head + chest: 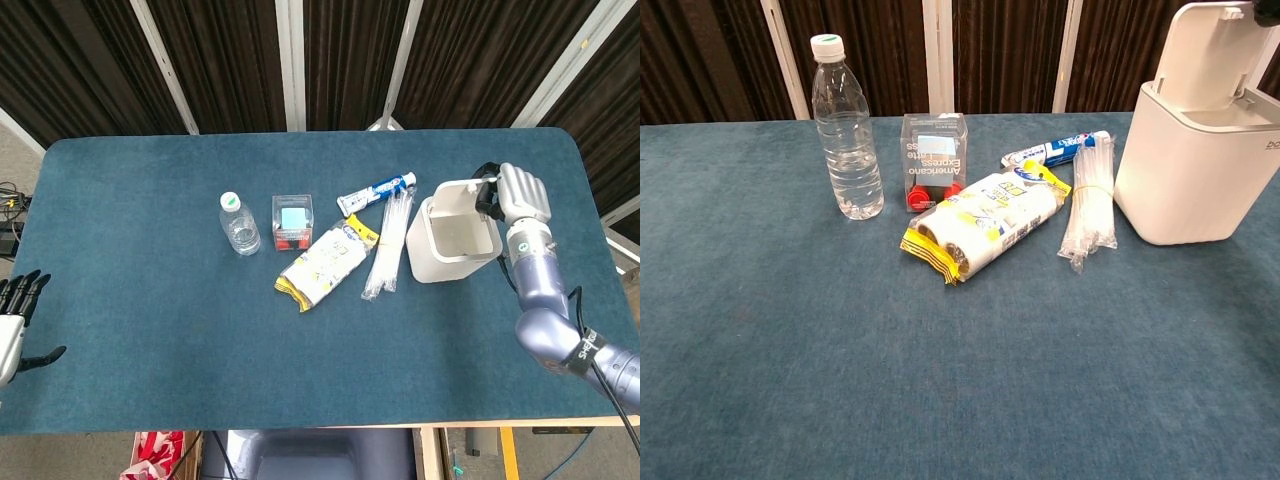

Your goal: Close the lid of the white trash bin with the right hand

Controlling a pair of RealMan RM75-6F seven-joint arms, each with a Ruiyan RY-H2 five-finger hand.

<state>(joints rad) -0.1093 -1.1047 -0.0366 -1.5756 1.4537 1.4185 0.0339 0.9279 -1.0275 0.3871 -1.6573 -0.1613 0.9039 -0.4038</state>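
The white trash bin [452, 232] stands at about three o'clock on the table [150, 290], its lid [1212, 45] raised nearly upright (the hinge is on the far side, so a push from behind should tip it shut). The right hand [520, 195] sits just behind the lid at its top edge, likely for that push; whether it touches, and how its fingers lie, I cannot tell. The left hand [15, 315] hangs released at nine o'clock, off the table.

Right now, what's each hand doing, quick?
Left hand: open, holding nothing, at the table's edge.
Right hand: at the raised lid of the white trash bin; grip cannot be told.
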